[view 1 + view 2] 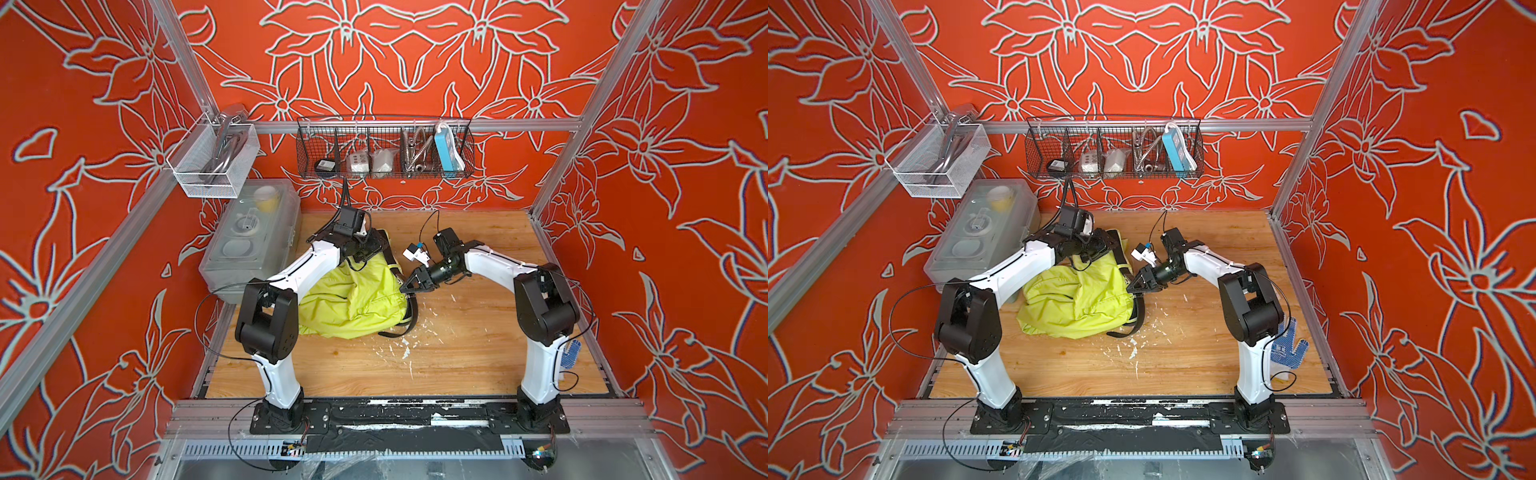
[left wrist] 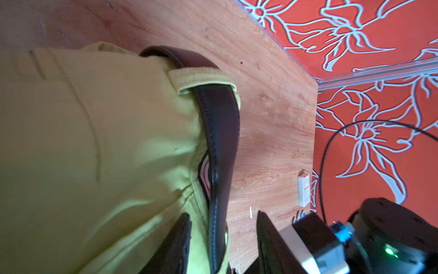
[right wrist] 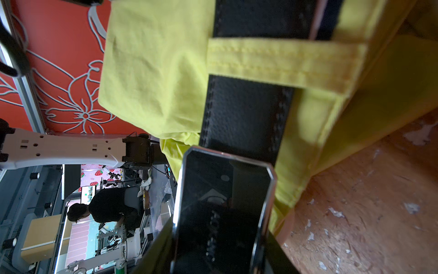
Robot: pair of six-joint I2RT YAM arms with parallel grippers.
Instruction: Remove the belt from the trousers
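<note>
Behind, the wire basket [image 1: 307, 145] holds a blue power strip [image 1: 446, 149], while right fingers [image 3: 156, 253] clamp the buckle [image 3: 222, 213] of the belt [image 3: 244, 113] and left fingers [image 2: 177, 244] stand apart astride it.

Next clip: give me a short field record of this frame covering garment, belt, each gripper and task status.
trousers: lime, bunched on the wooden table
belt: dark strap, threaded under a belt loop on the waistband
buckle: between the right gripper's fingers
right gripper: shut on the belt at the buckle
left gripper: open, fingers either side of belt and waistband
status: belt not yet out of the trousers
</note>
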